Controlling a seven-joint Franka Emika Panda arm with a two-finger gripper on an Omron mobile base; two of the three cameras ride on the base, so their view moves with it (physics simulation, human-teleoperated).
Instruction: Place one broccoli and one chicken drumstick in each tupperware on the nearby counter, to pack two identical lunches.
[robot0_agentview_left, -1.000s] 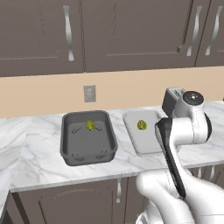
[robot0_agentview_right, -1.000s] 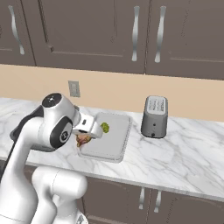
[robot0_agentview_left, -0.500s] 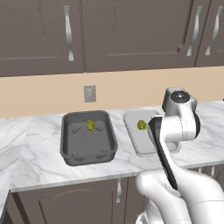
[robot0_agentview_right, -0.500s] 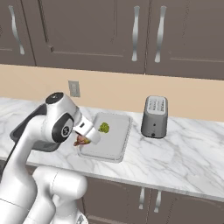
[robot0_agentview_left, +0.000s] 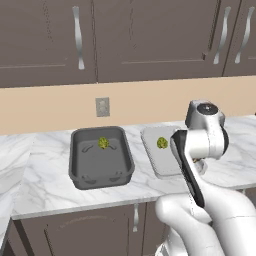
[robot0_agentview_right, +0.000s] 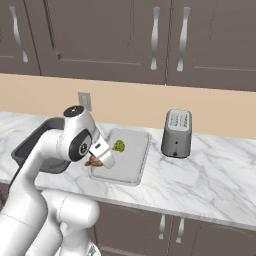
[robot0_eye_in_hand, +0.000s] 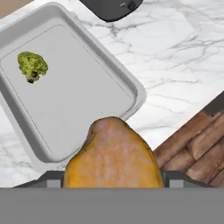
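One golden chicken drumstick sits clamped in the gripper above the pale tupperware, so the arm should lower it straight down (clear of the rim) onto bare floor ahead, short of the broccoli beyond.

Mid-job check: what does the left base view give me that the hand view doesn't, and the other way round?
Left base view alone: the dark grey tupperware holding a broccoli floret, the wall outlet and the upper cabinets. Hand view alone: the golden-orange chicken drumstick close up in the tool, above the near edge of the tray, and the toaster's base. Both: the pale grey tupperware with its own broccoli, and the marble counter.
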